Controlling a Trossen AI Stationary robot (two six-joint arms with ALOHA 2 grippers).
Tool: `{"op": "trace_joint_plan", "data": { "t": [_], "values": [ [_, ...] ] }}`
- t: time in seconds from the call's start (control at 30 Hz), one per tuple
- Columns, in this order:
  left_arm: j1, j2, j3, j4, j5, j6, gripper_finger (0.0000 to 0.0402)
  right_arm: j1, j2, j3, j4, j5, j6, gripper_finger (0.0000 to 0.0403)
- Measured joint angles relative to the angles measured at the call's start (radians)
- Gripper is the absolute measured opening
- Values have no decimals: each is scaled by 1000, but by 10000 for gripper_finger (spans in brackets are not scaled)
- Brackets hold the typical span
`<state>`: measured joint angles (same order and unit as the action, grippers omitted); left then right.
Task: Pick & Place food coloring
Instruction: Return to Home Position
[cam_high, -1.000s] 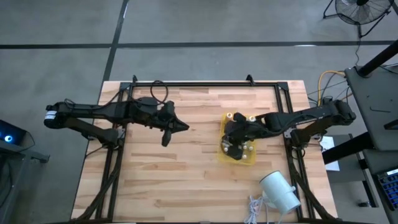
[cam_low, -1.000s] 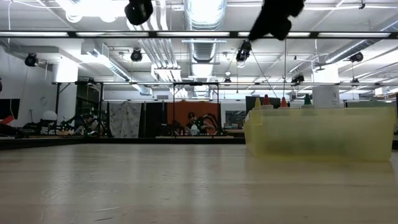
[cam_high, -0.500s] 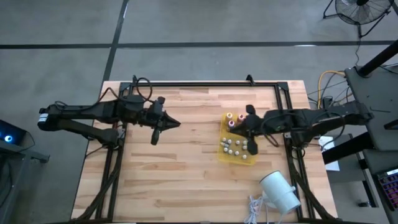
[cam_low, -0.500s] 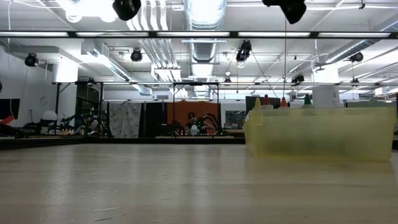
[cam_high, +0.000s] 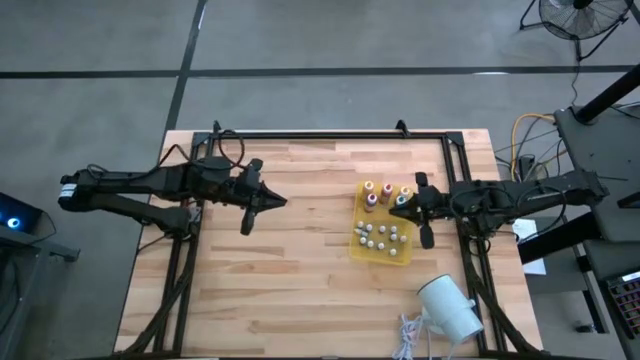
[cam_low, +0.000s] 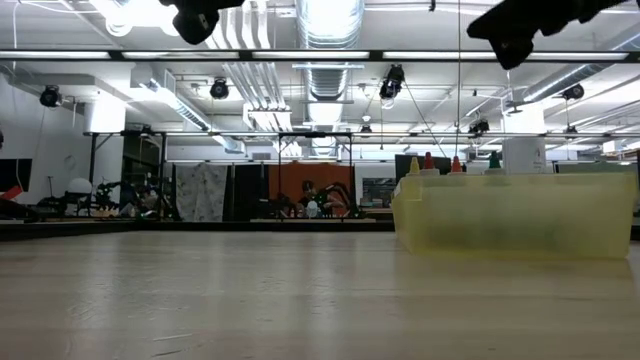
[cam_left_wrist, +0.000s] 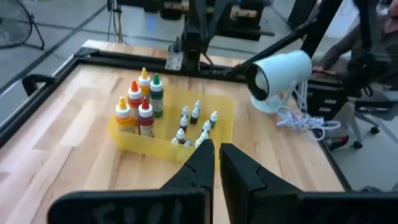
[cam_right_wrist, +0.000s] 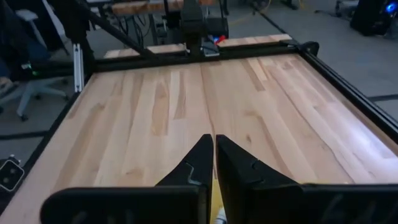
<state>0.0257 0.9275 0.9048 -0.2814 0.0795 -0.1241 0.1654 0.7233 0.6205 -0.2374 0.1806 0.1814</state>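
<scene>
Here, the food coloring bottles (cam_left_wrist: 139, 111) stand upright at one end of the yellow bin (cam_low: 510, 215) on the wooden surface (cam_high: 300, 280), with the small vials (cam_left_wrist: 194, 122) beside them in the same bin. The right gripper (cam_right_wrist: 214, 142), jaws clenched and empty, hangs above the bin's right side. The left gripper (cam_left_wrist: 217, 149), jaws likewise clenched and empty, hangs over the surface's left half, well apart from the bin.
</scene>
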Motion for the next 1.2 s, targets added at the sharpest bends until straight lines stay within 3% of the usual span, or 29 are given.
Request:
{"op": "trace_joint_plan", "data": {
  "t": [0.37,0.6,0.83,1.2],
  "values": [
    [0,-206,-263,228,0,29,0,0,-166,-160,91,0,-4,13],
    [0,-359,-412,268,10,46,0,0,-268,-224,95,0,-29,13],
    [0,-486,-495,293,34,71,0,0,-361,-327,239,-78,-97,13],
    [0,-606,-592,309,38,62,0,0,-459,-474,332,-80,-54,13]
  ]
}}
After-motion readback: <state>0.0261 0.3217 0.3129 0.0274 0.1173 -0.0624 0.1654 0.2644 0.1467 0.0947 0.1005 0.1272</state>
